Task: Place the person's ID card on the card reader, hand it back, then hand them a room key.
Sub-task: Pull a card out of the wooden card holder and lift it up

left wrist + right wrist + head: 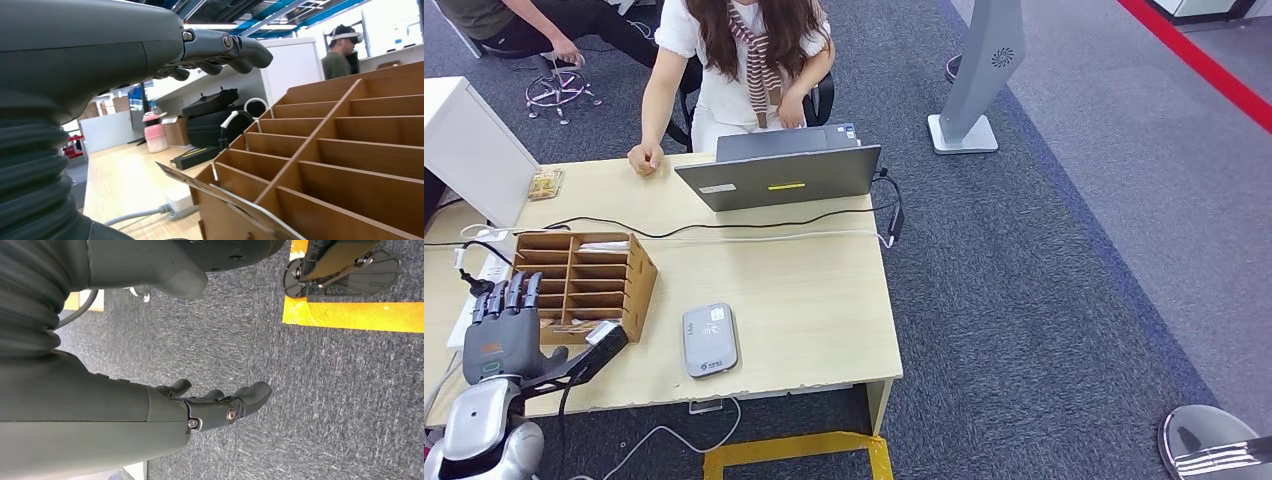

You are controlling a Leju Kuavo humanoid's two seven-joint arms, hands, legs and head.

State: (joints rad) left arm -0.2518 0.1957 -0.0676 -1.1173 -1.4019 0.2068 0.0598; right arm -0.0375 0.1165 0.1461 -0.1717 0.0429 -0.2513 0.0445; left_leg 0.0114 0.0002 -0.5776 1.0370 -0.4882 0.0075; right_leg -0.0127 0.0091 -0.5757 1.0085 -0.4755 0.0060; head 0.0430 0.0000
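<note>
My left hand (502,332) hovers over the table's near left corner, just in front of the wooden slot organizer (589,278). Its fingers (225,49) are stretched out and apart with nothing in them, and the thumb points toward the organizer's near corner. A thin card (225,197) juts out of the organizer's (350,150) nearest slot, below the fingers and apart from them. The grey card reader (710,339) lies flat to the right of the organizer. My right hand (220,407) hangs over the carpet, fingers loosely extended and empty. A person's fist (645,158) rests on the far edge.
An open grey laptop (782,175) stands at the far edge before the seated person (744,60), its black cable (724,228) crossing the table. A white box (469,150) and a small yellowish packet (545,183) sit at the far left. A grey stand (974,90) rises on the carpet.
</note>
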